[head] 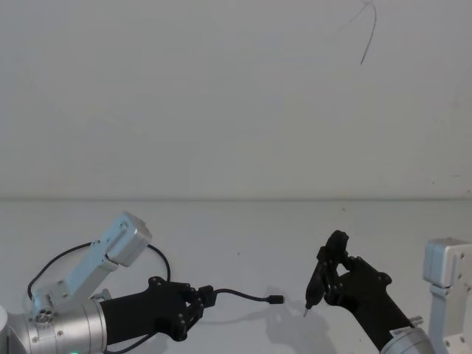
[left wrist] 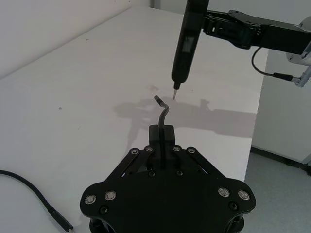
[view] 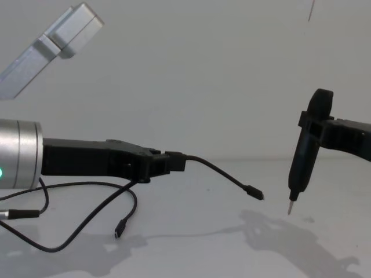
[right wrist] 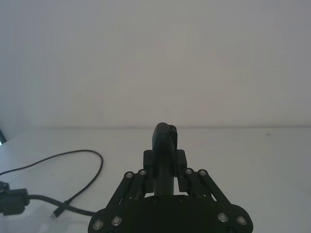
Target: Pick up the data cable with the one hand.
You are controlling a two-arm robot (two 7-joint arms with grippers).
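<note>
Data cable [view: 223,174]: pinched near one end in your left gripper [view: 168,162], lifted above the white table [view: 232,243]; one plug juts forward, the other lies on the table. Right gripper [head: 335,280]: clamped on a black pointed tool [view: 304,153], tip down, near the cable's plug.

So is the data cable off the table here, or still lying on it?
Partly off. The left claw is shut on the data cable near one plug, which hangs in the air; the rest trails down onto the table.
</note>
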